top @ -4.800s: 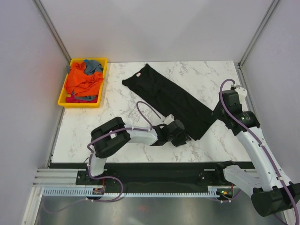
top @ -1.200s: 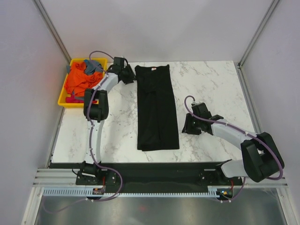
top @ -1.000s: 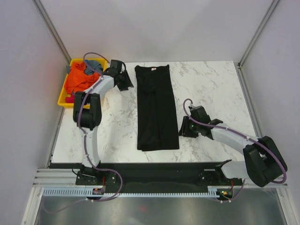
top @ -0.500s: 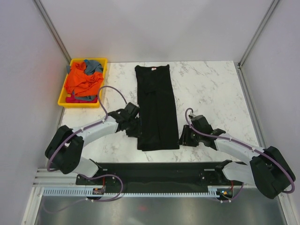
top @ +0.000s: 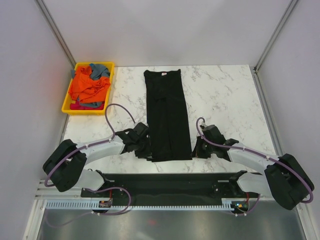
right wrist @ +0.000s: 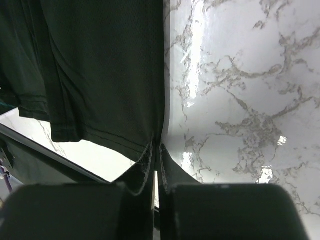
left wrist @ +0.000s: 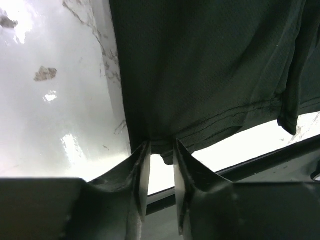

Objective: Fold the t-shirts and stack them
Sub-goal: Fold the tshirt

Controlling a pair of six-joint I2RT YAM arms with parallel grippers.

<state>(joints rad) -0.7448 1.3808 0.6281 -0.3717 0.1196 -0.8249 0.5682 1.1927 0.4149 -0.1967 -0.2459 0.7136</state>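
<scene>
The black t-shirt (top: 166,115) lies folded into a long narrow strip down the middle of the marble table, neck label at the far end. My left gripper (top: 146,148) is at its near left corner. In the left wrist view the gripper (left wrist: 161,145) is closed to a narrow gap with the bunched hem (left wrist: 210,75) between its tips. My right gripper (top: 196,149) is at the near right corner. In the right wrist view the gripper (right wrist: 156,146) is shut on the shirt's edge (right wrist: 100,75). The orange t-shirt (top: 87,87) and grey-blue t-shirt (top: 100,69) lie crumpled in the tray.
The yellow plastic tray (top: 66,107) stands at the far left of the table. The table's near edge and a dark rail (top: 165,179) run just on the near side of both grippers. Grey walls enclose the left, back and right sides.
The left arm swung from the shirt's far left corner down to its near left corner and closed on the hem. The right gripper slid nearer and closed on the near right corner.
</scene>
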